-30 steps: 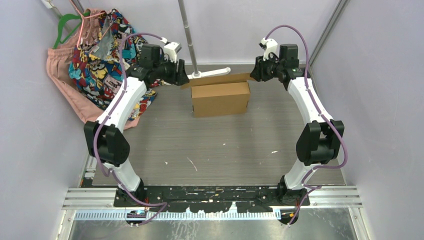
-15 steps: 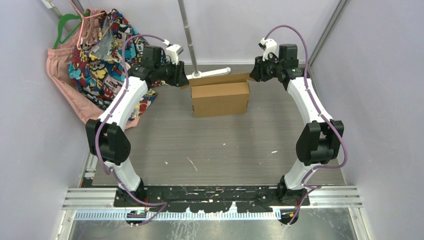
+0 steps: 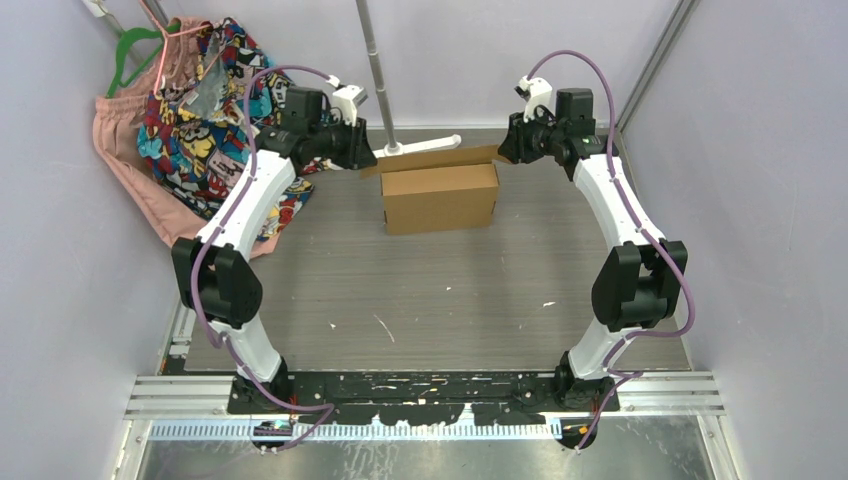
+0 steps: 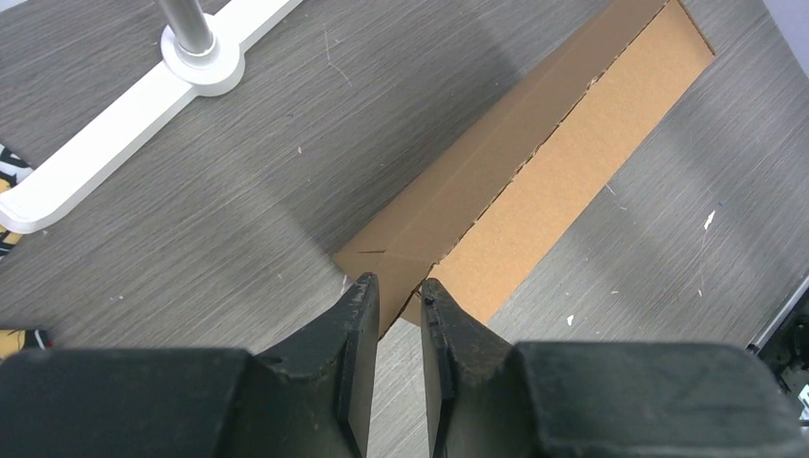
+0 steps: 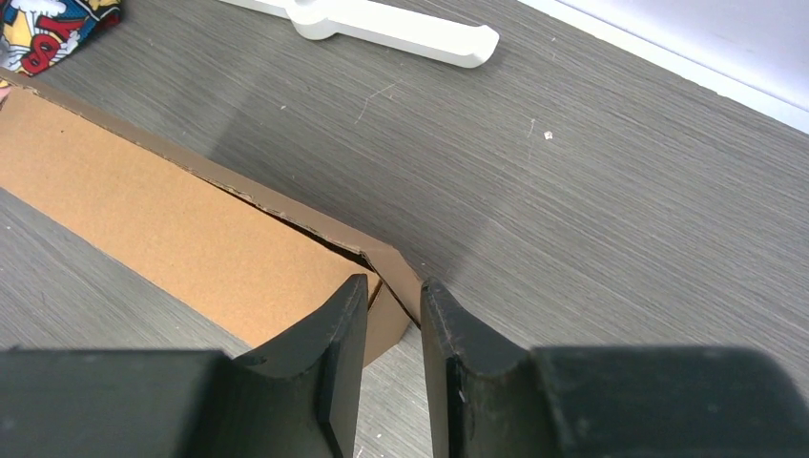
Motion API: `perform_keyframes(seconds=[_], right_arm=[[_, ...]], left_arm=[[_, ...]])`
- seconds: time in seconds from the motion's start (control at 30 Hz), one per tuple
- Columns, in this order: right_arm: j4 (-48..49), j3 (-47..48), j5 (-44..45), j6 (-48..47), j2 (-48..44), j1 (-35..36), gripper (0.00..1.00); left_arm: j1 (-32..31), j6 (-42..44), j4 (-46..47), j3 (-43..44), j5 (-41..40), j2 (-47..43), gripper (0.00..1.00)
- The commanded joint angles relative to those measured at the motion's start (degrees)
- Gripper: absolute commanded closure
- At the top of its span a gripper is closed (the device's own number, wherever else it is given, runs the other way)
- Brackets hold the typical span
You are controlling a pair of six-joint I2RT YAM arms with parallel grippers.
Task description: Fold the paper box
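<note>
The left claw [image 3: 366,160] sits at the left end of the box's rear flap [image 3: 440,159]. Its wrist view shows the fingers [image 4: 355,315] close together with the flap's corner between the tips, but I cannot tell whether they bite it yet. The box [image 3: 440,198] stands at the far middle of the tabletop [image 3: 420,290], just in front of a white stand [image 3: 425,146], with its body formed and the long flap lifted along its far edge. The right claw [image 3: 503,152] has its fingers still open around the flap's right corner. The step looks like closing the lid. To do it well, both claws should grip firmly near the corners, then swing forward together at even height, so the flap turns on its crease without twisting or dragging the light box.
</note>
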Motion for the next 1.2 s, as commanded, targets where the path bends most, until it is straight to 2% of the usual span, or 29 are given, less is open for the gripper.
perform_keyframes(seconds=[0.0,0.3,1.17], right_arm=[[1.2,2.4,-0.2,-0.1,-1.5,0.6,0.67],[0.7,2.6,0.1,-0.3,-1.3,0.6,0.69],[0.5,1.8,2.5,0.0,-2.2,2.0,0.81]], left_arm=[[0.1,0.7,-0.5,2.9,1.5,0.7,0.76],[0.1,4.0,-4.2,4.3,-1.0,1.7,0.77],[-1.0,2.8,-4.8,4.5,-3.3,1.3,0.85]])
